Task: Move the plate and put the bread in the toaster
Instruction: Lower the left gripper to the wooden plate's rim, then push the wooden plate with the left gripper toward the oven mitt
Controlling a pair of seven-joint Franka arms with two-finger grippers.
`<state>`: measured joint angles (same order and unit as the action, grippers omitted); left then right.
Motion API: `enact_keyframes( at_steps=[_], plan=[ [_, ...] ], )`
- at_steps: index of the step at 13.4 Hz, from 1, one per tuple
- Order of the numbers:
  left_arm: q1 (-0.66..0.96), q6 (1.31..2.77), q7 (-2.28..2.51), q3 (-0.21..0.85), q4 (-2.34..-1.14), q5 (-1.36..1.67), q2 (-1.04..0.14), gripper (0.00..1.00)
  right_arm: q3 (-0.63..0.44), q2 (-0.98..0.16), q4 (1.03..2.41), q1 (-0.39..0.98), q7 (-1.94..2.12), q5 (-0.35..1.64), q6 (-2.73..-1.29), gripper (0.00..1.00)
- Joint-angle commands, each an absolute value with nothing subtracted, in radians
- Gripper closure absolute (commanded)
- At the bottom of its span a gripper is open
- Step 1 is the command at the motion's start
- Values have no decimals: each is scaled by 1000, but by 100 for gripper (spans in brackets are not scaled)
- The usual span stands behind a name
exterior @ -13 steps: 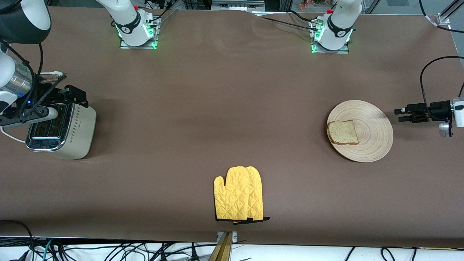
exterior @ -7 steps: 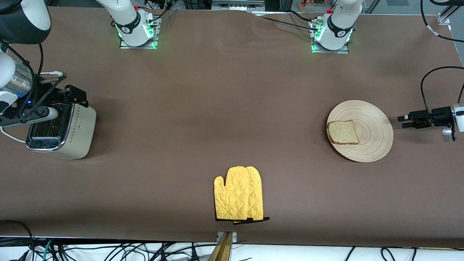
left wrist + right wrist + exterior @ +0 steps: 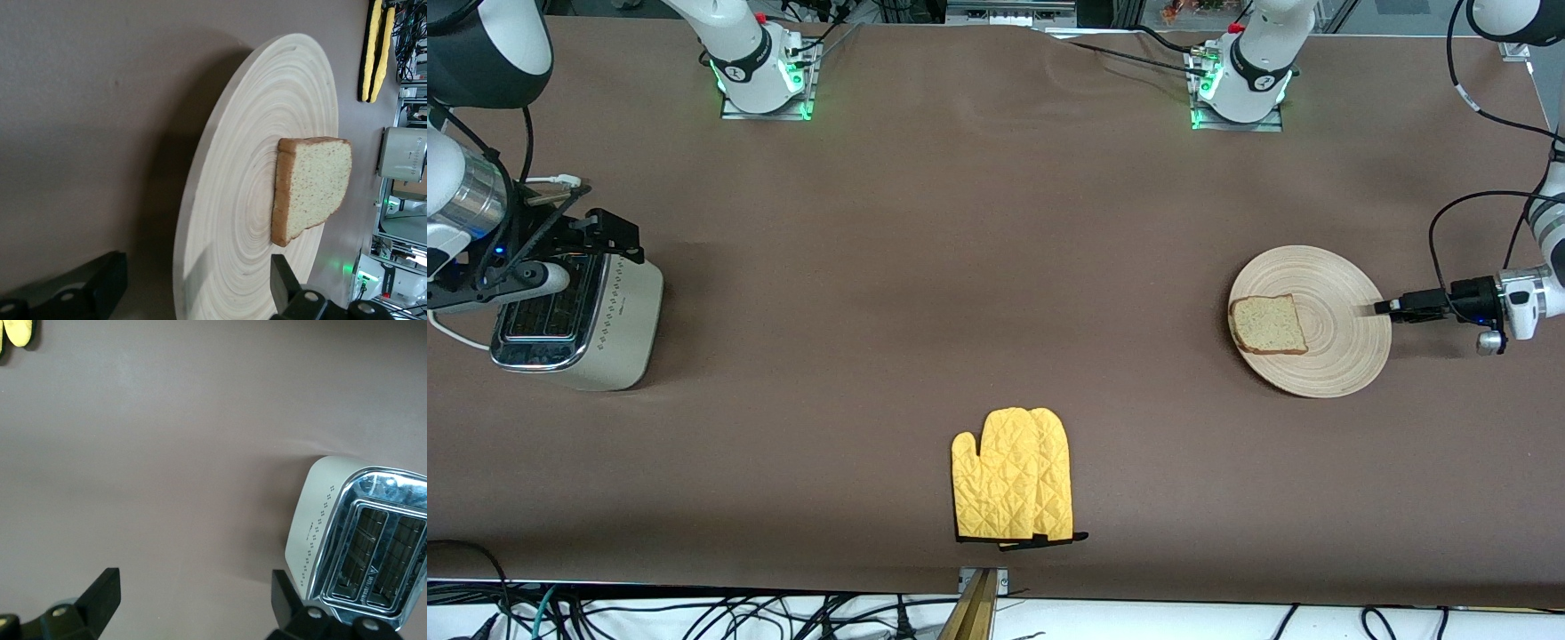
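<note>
The light wooden plate (image 3: 1347, 351) lies toward the left arm's end of the table. The bread (image 3: 1268, 324) lies flat on it, on the side toward the table's middle. My left gripper (image 3: 1380, 308) is open and low at the plate's outer edge. In the left wrist view the plate's rim (image 3: 183, 267) stands between the open fingers of the left gripper (image 3: 193, 287), with the bread (image 3: 313, 187) farther in. The cream toaster (image 3: 609, 329) stands at the right arm's end. My right gripper (image 3: 618, 240) waits open and empty over the toaster (image 3: 333, 533), and its fingers frame bare table in its own view (image 3: 193, 600).
A yellow oven mitt (image 3: 1014, 476) lies near the table's front edge at the middle. It also shows in the left wrist view (image 3: 372, 50) and the right wrist view (image 3: 17, 332). A white cord (image 3: 454, 336) runs from the toaster.
My left gripper has moved in toward the plate, turned about its axis and now reaches the plate's rim. The right arm, plate and bread have not moved.
</note>
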<state>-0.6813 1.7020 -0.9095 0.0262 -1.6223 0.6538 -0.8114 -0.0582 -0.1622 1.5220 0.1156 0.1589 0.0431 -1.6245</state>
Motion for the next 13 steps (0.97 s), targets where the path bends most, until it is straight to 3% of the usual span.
enact_keyframes(
  at_steps=[1,3,4,11,13],
  plan=[
    [-680,1698,-913,28,-1597,680,-830,69,-52,-146,1536,104,166,51,-1628,0],
    [-680,1697,-914,29,-1598,675,-833,97,-52,-147,1536,103,166,51,-1629,0],
    [-680,1697,-914,31,-1597,669,-833,100,-52,-149,1536,103,166,51,-1629,0],
    [-661,1686,-1011,43,-1595,666,-827,100,-52,-150,1534,95,167,49,-1634,0],
    [-658,1640,-1017,89,-1595,672,-825,100,-51,-149,1534,97,166,51,-1631,0]
  ],
)
